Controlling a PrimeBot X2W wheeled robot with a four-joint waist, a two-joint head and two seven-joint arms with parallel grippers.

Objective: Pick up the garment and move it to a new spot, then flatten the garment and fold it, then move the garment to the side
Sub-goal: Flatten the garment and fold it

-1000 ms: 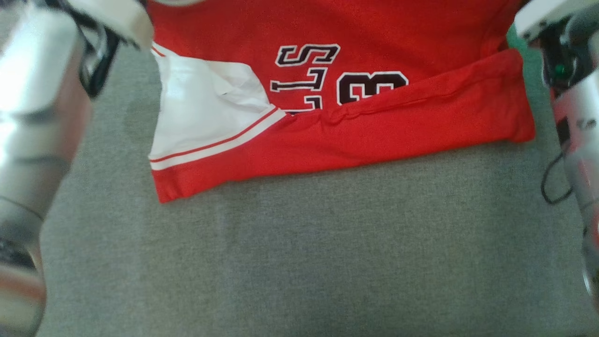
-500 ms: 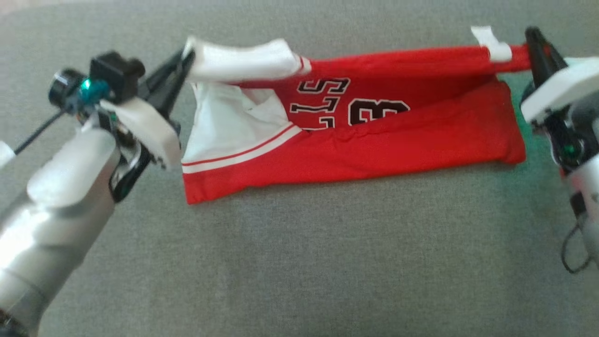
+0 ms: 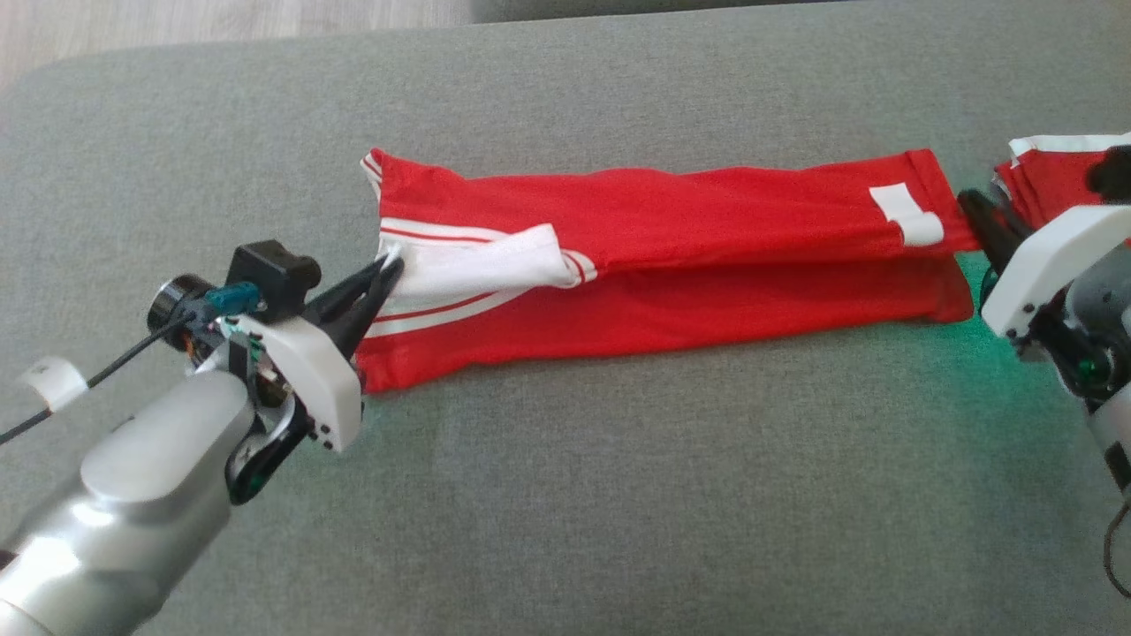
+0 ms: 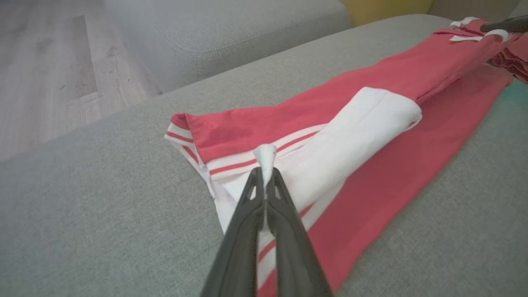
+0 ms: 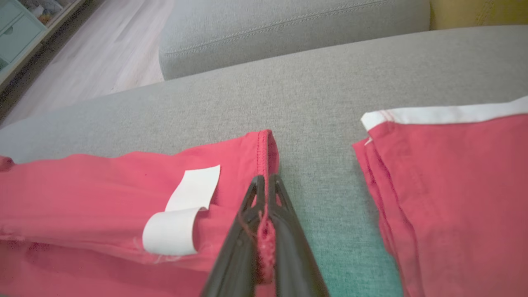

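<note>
At left, my left gripper [image 3: 386,272] is pinched tight on a white sleeve corner of the red jersey [image 3: 707,221], which lies folded lengthwise across the grey sofa cushion [image 3: 565,495]. At right, my right gripper [image 3: 970,205] is clamped on its red hem, near a second folded red garment [image 3: 1051,177]. I would lay both ends down together, taut, edges matched, before letting go.

Nothing legible appears anywhere: no word, number or brand can be read. The red jersey garment [image 3: 707,221] with white striped trim lies folded on the grey fabric cushion [image 3: 618,486], plain red cloth upward, and its small white sewn-in label [image 5: 192,187], a looped tab, looks blank.
</note>
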